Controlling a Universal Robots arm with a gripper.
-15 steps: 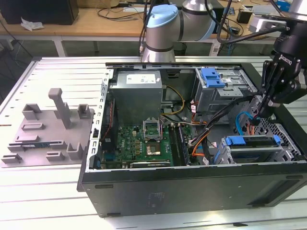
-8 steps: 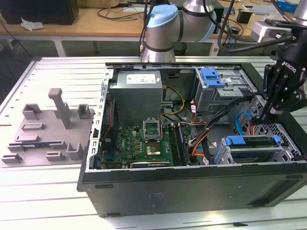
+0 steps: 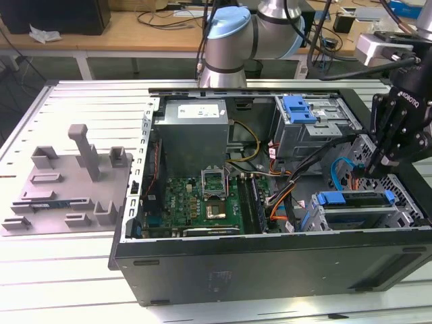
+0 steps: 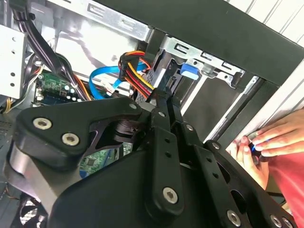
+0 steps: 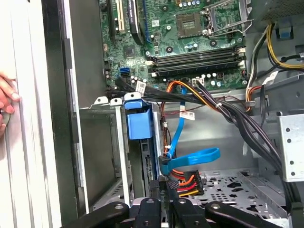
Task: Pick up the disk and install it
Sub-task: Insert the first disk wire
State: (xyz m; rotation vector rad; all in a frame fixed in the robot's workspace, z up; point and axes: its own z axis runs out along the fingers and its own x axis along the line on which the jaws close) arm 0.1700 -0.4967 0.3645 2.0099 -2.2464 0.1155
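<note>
End effector: it (image 3: 372,170) hung at about the height of the computer case's rim, at about 3 o'clock in the exterior view. Its two sides were drawn together, and there was most likely something thin between them.
Disk: the disk (image 3: 354,200) lay in the drive cage (image 3: 407,202) at about 4 o'clock of the case, near the end effector and toward 7 o'clock from it. Its blue frame showed at both ends. I judged it to be in its bay; whether it was fully home I could not tell.
Cables: an orange-red-yellow power bundle (image 5: 186,181) and a blue data cable (image 5: 190,156) ran just beside the end effector.
Hands: a person's two hands held a small thing, well away from the case wall.
Fixture: the grey fixture (image 3: 67,182) stood at 9 o'clock, well apart.
Risk, snagging: any sideways travel could catch the cables and tug a connector loose.
Risk, binding: an off-square push could jam the blue frame in the cage rails.
Risk, person: I judged the hand too near the work; a slip over the wall could strike it.
</note>
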